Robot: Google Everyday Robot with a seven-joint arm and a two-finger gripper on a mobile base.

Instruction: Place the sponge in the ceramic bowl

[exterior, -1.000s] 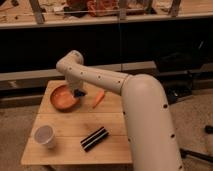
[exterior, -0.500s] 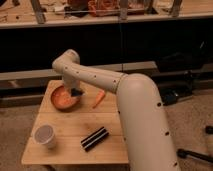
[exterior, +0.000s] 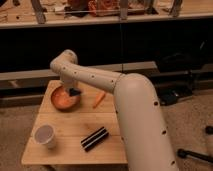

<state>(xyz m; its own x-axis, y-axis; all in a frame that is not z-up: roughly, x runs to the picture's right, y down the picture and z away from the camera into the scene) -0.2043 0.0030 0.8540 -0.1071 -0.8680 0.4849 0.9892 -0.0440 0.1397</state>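
The ceramic bowl (exterior: pixel 59 101) is a round orange-brown dish at the back left of the small wooden table (exterior: pixel 70 125). My white arm comes in from the lower right and bends down over the bowl. The gripper (exterior: pixel 71 90) hangs just above the bowl's right rim. The gripper's dark fingers show at its tip, shut with no sponge to be seen in them. The fingers sit over the bowl's right edge, slightly above it.
A thin orange carrot-like piece (exterior: pixel 99 99) lies right of the bowl. A white cup (exterior: pixel 45 136) stands at the front left. A black flat bar with pale stripes (exterior: pixel 94 138) lies near the front edge. Dark shelving runs behind the table.
The arm has swung a little to the left, bringing the gripper slightly further over the bowl. The other objects have not moved.
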